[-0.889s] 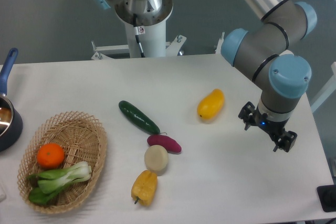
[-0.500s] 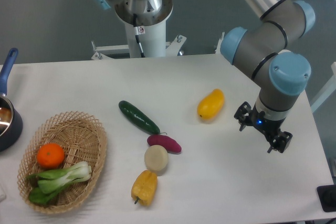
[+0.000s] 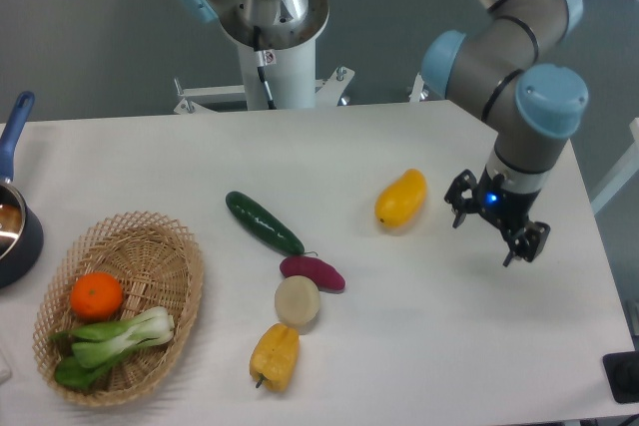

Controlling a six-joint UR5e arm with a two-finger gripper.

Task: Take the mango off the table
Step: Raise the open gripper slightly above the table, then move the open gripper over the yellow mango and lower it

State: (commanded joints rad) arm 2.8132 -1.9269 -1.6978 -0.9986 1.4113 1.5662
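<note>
The mango (image 3: 400, 199) is a glossy yellow-orange oval lying on the white table (image 3: 399, 346), right of centre. My gripper (image 3: 494, 228) hangs to the right of the mango, a short gap away and not touching it. Its two dark fingers (image 3: 460, 199) are spread apart and open, with nothing between them. The gripper points down toward the tabletop.
A green cucumber (image 3: 264, 222), a purple sweet potato (image 3: 313, 272), a pale round vegetable (image 3: 298, 301) and a yellow bell pepper (image 3: 275, 356) lie left of the mango. A wicker basket (image 3: 150, 246) at front left holds an orange and bok choy. A blue pot (image 3: 14, 221) sits at the left edge.
My gripper has moved up and slightly left, closer to the mango's right side. The mango and the other items have not moved.
</note>
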